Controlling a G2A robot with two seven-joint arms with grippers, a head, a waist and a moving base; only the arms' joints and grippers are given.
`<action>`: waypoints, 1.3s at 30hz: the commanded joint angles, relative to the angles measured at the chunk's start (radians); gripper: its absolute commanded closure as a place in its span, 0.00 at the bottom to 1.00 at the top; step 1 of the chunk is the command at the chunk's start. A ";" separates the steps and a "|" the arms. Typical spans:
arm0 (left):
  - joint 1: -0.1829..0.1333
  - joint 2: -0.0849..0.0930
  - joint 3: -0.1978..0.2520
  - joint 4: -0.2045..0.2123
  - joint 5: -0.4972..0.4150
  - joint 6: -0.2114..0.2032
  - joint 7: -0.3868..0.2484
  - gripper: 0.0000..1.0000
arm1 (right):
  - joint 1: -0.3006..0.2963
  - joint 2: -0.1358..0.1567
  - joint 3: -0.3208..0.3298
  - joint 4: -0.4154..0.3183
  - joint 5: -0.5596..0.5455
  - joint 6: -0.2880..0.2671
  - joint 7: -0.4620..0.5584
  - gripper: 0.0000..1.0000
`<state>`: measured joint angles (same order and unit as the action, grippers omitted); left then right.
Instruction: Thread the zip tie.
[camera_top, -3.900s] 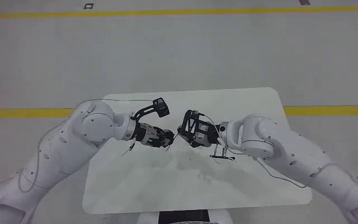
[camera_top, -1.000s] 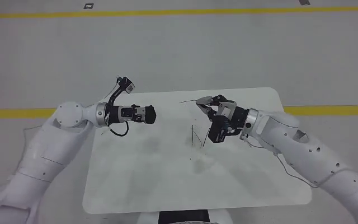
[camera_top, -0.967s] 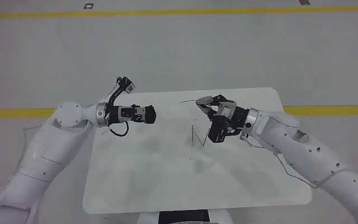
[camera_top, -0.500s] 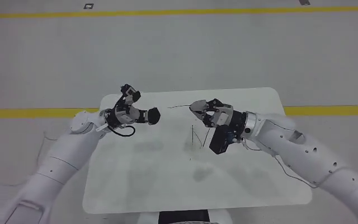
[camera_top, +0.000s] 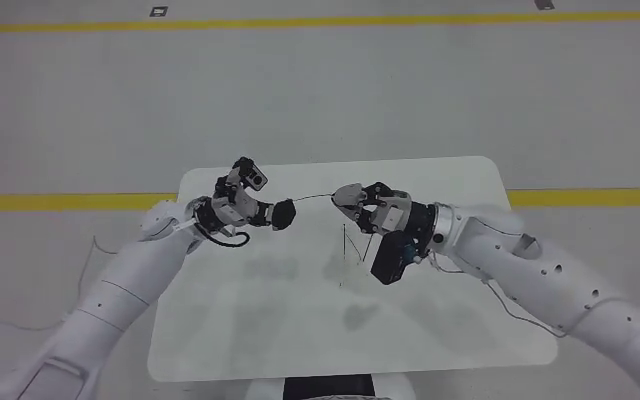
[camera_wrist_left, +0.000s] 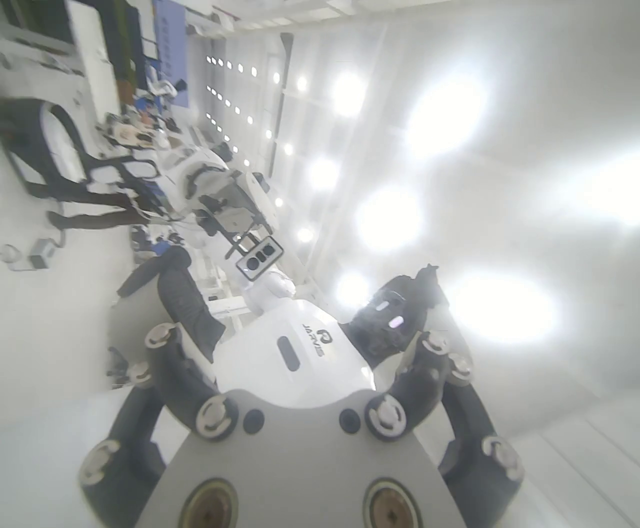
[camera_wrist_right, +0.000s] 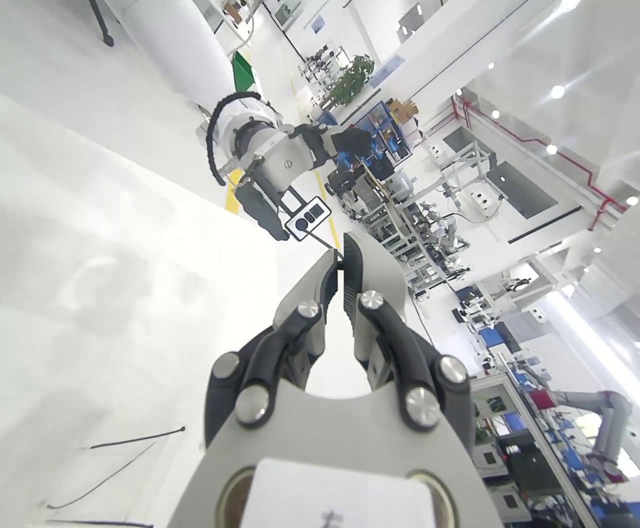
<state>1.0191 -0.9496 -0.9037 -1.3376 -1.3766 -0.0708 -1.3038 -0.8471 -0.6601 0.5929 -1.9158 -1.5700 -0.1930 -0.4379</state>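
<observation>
Black zip tie (camera_top: 315, 197) is clenched in right end effector (camera_wrist_right: 341, 260); left end effector (camera_top: 283, 212), released, should pinch its tip squarely.

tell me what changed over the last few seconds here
The left gripper and right gripper, first close together over the middle of the table, drew apart. In the last second the left one swung back inward and the right one, shut on a zip tie, eased toward it, so the tie's free end now nearly reaches the left gripper. The loose zip ties on the table lay unchanged through that last second.
</observation>
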 joint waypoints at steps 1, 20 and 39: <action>-0.001 -0.006 0.009 0.001 -0.020 0.041 0.012 0.00 | 0.013 -0.001 -0.008 0.000 0.000 -0.003 -0.002 1.00; 0.004 -0.026 0.010 -0.033 -0.034 0.143 0.052 0.00 | 0.065 -0.010 -0.041 -0.015 0.000 -0.003 -0.028 1.00; 0.021 -0.041 -0.004 -0.068 -0.034 0.184 0.063 0.32 | 0.048 -0.031 -0.023 -0.027 0.000 -0.033 -0.011 1.00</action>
<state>1.0400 -0.9898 -0.9065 -1.4075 -1.4109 0.1111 -1.2392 -0.7997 -0.6901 0.5707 -1.9434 -1.5701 -0.2254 -0.4500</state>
